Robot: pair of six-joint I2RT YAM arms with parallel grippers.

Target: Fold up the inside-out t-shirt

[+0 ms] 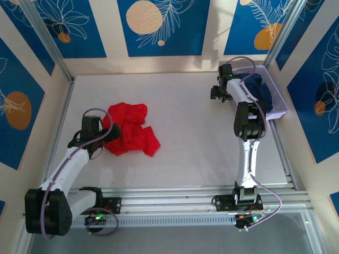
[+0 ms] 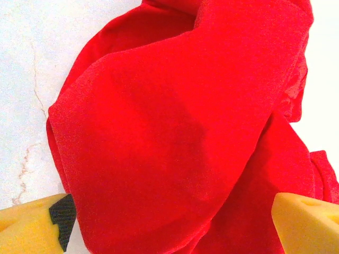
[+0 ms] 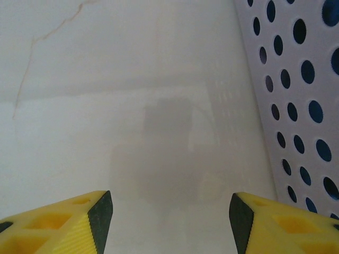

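Crumpled red t-shirt (image 1: pixel 130 129) on the left half of the white surface (image 1: pixel 185 143), with the left claw (image 2: pixel 169 211) spread over its edge.

The t-shirt lies bunched left of centre (plain red cloth, in loose folds). The left claw is at its near-left edge, its yellow fingers (image 2: pixel 32 222) wide apart and the cloth lying between them unpinched; whether they touch it cannot be told. The right claw (image 3: pixel 169 209) is at the far right of the surface, just beside the perforated wall of a lavender basket (image 3: pixel 296 95) that holds a dark navy garment (image 1: pixel 262 90). Its fingers are spread too, with only bare surface between them.
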